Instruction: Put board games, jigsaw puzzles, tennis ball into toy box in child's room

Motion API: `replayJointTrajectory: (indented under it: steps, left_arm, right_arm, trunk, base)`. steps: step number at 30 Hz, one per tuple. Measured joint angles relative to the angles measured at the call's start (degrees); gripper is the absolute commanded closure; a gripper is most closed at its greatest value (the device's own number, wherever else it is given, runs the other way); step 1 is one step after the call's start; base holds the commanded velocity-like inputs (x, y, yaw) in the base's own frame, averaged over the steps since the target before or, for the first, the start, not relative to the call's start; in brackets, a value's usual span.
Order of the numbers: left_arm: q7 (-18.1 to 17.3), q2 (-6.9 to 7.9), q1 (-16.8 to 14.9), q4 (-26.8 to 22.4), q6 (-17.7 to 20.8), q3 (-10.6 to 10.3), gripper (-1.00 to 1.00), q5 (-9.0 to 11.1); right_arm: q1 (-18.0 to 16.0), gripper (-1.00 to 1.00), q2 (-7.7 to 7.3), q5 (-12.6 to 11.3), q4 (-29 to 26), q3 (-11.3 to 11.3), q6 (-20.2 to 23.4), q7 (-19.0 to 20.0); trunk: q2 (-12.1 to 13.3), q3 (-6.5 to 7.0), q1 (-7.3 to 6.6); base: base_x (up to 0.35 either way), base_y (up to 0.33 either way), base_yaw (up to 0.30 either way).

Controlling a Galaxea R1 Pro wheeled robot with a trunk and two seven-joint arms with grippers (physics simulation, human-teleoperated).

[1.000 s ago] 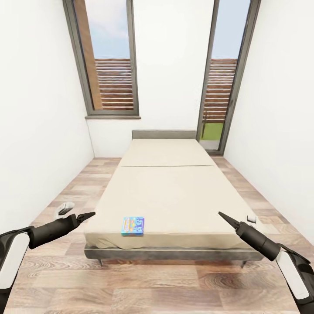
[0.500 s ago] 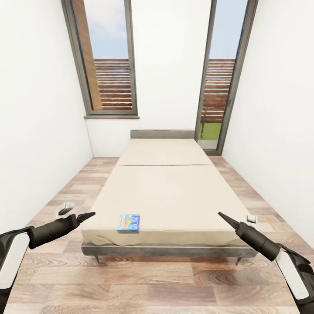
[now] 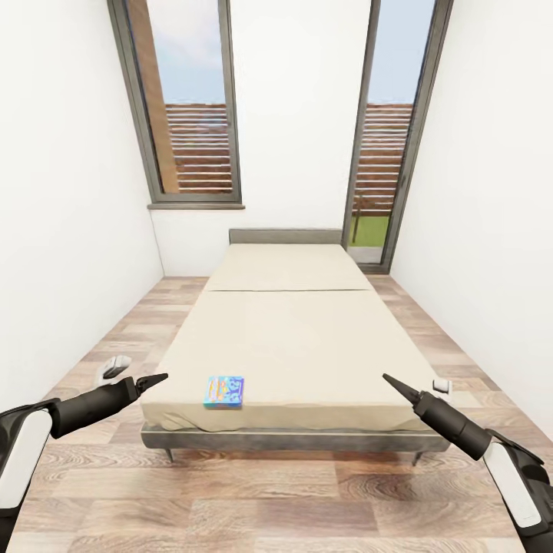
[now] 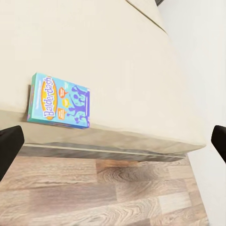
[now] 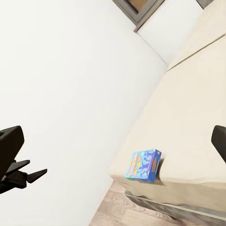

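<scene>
The left gripper (image 3: 157,378) is held forward and low off the bed's near left corner, carrying nothing; in the left wrist view its two dark fingertips (image 4: 9,146) sit at opposite edges of the picture, so the jaws are spread wide, likely ready for a pick. Just beyond it, a small white-and-grey object (image 3: 112,369) lies on the wood-plank floor (image 3: 253,507) beside the bed, too small to identify. The small blue Balderdash board game (image 3: 224,391) lies flat on the beige mattress close to the foot edge, left of centre, nearer the left gripper than the right. The bed (image 3: 292,338) otherwise looks bare and runs back to a grey headboard under the white wall, between the tall window (image 3: 184,107) and a glazed door (image 3: 392,130). Nothing stands between the arms and the game, though the bed frame itself would limit how close the base can roll. The right gripper (image 3: 388,379) is likewise forward and empty; its fingers also sit far apart in the right wrist view, so it is spread too. Toy box and table lie outside these views
</scene>
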Motion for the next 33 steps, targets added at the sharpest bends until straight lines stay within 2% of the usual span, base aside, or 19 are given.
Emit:
replayJointTrajectory:
  steps: [14,26,33]
  left_arm:
    - [0.0,-0.11,0.0,0.0,0.1,0.2,-1.00,0.0]
    - [0.7,-0.41,0.0,1.2,0.1,0.0,-1.00,0.0]
    - [1.0,-0.51,0.1,6.4,-0.3,0.0,-1.00,-0.1]
  right_arm:
    - [0.0,-1.00,1.20,0.2,0.0,0.0,0.0,0.0]
    - [0.0,-1.00,1.40,0.2,0.4,-0.1,0.0,-0.1]
    - [0.0,-1.00,1.37,-0.3,0.4,-0.1,0.0,0.1]
  trunk:
    - [0.0,0.00,0.00]
    - [0.0,0.00,0.00]
    - [-2.8,-1.25,1.53]
  base:
    - [0.000,0.000,0.000]
    - [0.000,0.000,0.000]
    - [0.000,0.000,0.000]
